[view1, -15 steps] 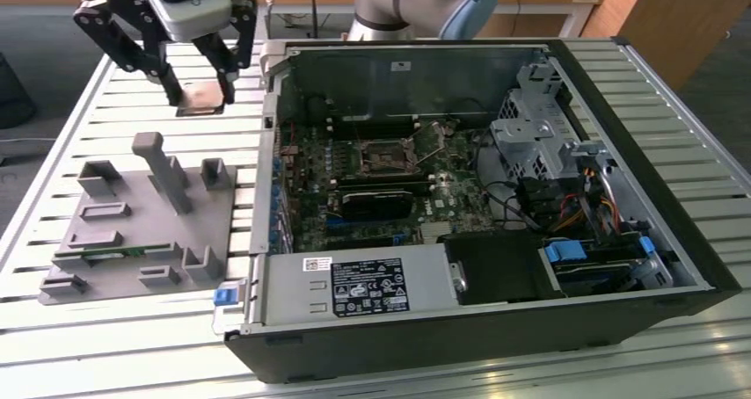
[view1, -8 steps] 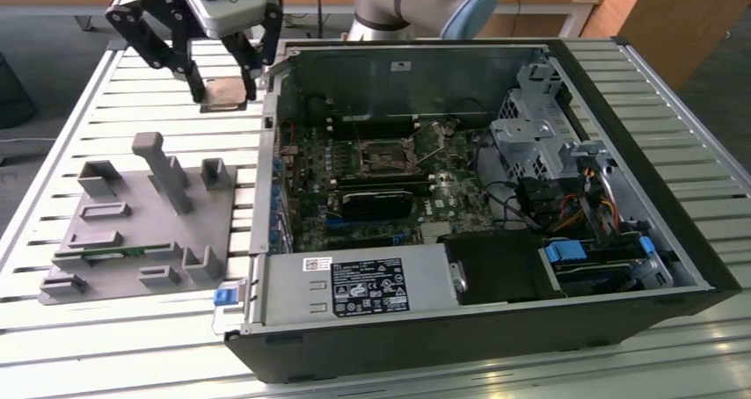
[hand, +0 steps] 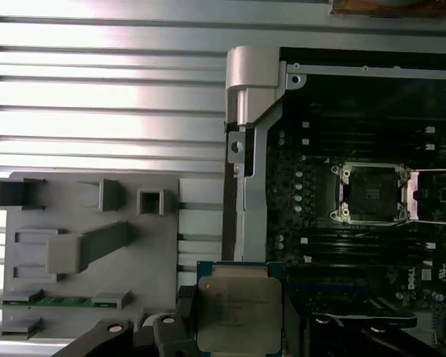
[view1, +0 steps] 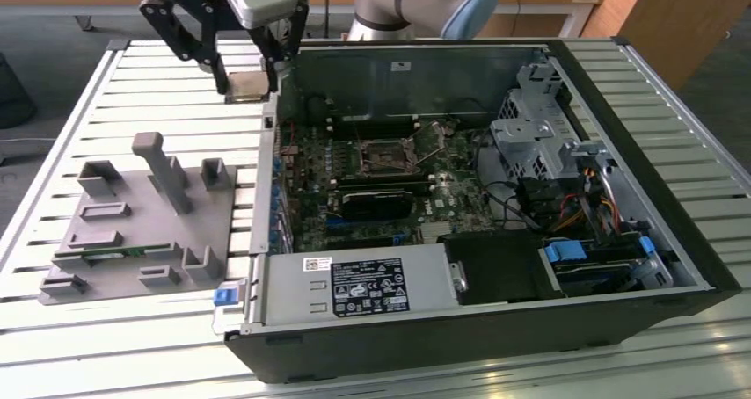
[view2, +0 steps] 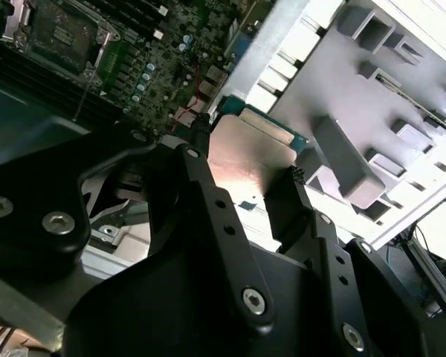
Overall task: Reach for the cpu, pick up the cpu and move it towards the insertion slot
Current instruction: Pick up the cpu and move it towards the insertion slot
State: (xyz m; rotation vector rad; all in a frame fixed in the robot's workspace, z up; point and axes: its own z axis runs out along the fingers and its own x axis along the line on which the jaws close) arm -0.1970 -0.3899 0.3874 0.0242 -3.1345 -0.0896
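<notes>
gripper (view1: 248,81) clamped on the cpu (view1: 246,86), held up at upper left of the exterior view outside the case; insertion slot (view1: 386,155) lies lower right, mid-frame

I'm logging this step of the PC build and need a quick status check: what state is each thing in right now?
cpu: held in the gripper, lifted off the table beside the case.
gripper: shut on the cpu.
insertion slot: empty, cover plate swung open.
computer case: lying on its side, side panel off.
grey fixture: resting on the table, a green memory stick in it.
</notes>
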